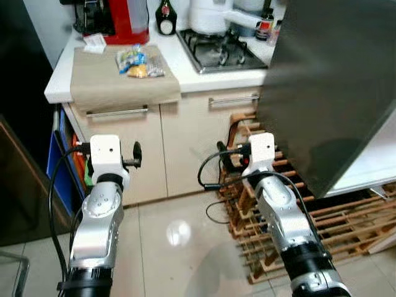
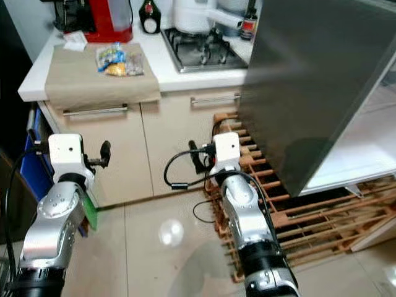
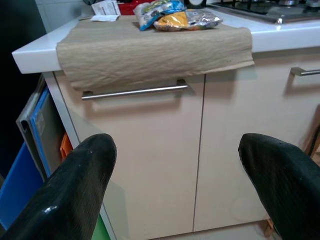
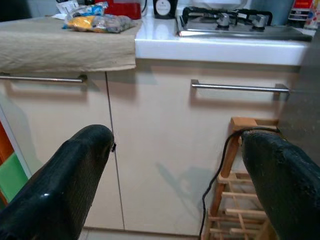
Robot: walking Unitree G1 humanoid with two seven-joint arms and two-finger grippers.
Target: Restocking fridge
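Observation:
A few snack packets [image 1: 139, 62] lie on a beige cloth [image 1: 117, 80] spread over the white counter. To the right the fridge's dark grey door [image 1: 328, 80] stands open, with a white inner shelf [image 1: 380, 161] behind it. Both arms are raised in front of the cabinet doors, about level with the counter top. My left gripper [image 3: 175, 145] is open and faces the cabinet under the cloth, nothing between its fingers. My right gripper [image 4: 176, 140] is open too, empty, facing the cabinet below the hob.
A gas hob [image 1: 221, 52], a red coffee machine [image 1: 124, 18] and a dark bottle [image 1: 165, 15] stand on the counter. A wooden rack [image 1: 297, 216] sits on the tiled floor under the fridge door. Blue and green flat items [image 1: 59, 161] lean left of the cabinet.

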